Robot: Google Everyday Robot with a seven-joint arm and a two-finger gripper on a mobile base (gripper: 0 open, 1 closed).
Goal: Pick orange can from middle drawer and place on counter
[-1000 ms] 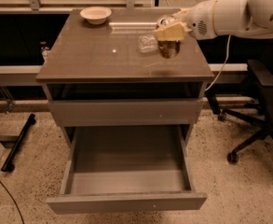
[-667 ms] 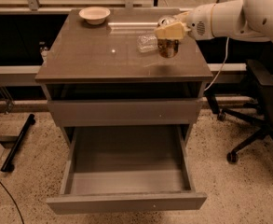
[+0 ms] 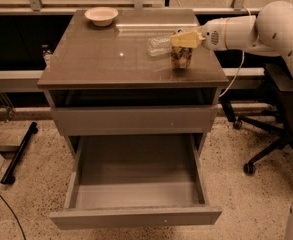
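Note:
The orange can (image 3: 181, 59) is upright at the right side of the counter (image 3: 111, 59), its base at or just above the glossy top. My gripper (image 3: 184, 40) reaches in from the right on the white arm and is opening around the can's upper part, covering its silver top. The middle drawer (image 3: 136, 216) is pulled fully out below, and its inside shows nothing in it.
A clear plastic bottle (image 3: 159, 45) lies on its side just left of the can. A pale bowl (image 3: 101, 16) sits at the counter's back left. The shallower drawer front (image 3: 133, 120) is closed. An office chair (image 3: 273, 134) stands to the right of the cabinet.
My gripper and the orange can have moved down a little toward the counter top together. The bottle, bowl and drawer have not moved.

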